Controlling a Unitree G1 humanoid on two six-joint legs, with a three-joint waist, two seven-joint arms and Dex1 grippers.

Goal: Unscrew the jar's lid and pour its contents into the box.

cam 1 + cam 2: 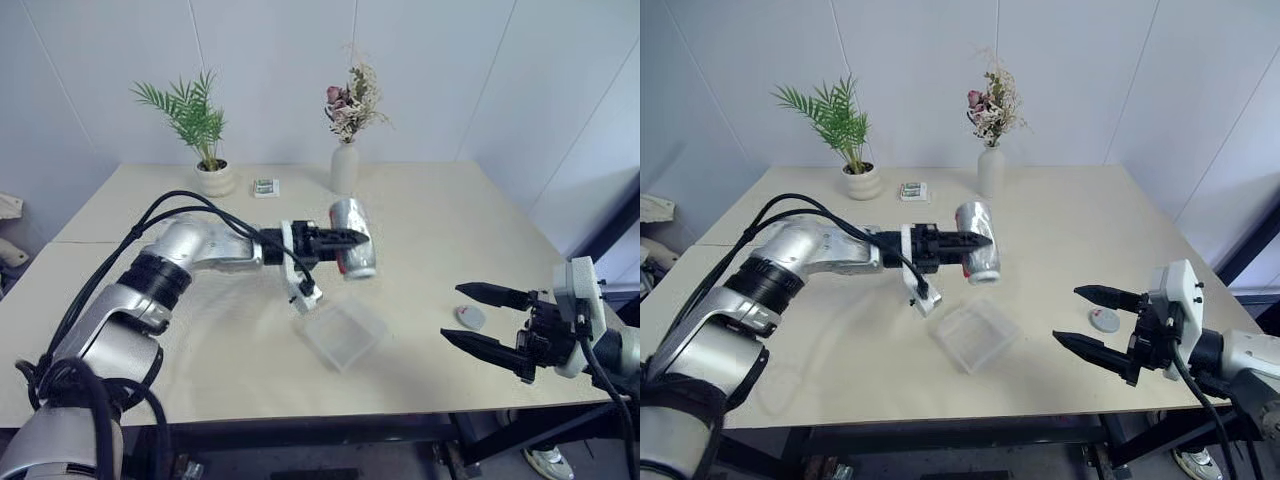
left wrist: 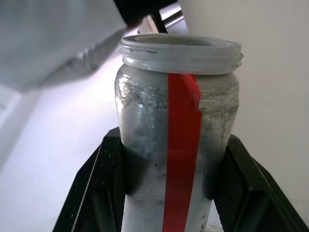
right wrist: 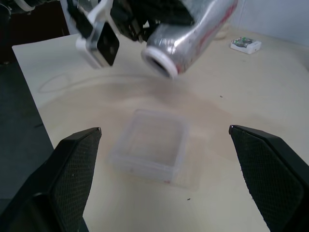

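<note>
My left gripper (image 1: 346, 238) is shut on the jar (image 1: 357, 262), a silver jar with a red stripe (image 2: 181, 145). It hangs tilted above the table, its open threaded mouth (image 3: 159, 60) pointing down over the far side of the box (image 1: 340, 332). The box is a shallow clear square lying flat on the table. The grey lid (image 1: 470, 317) lies on the table to the right, between the fingers of my right gripper (image 1: 451, 312). That gripper stands open, level and empty, pointing left toward the box (image 3: 152, 147). The contents are not in view.
A white plant pot (image 1: 214, 178), a white vase of dried flowers (image 1: 345, 165) and a small patterned packet (image 1: 265, 187) stand along the table's far side. The table's front edge (image 1: 300, 418) runs just below the box and my right gripper.
</note>
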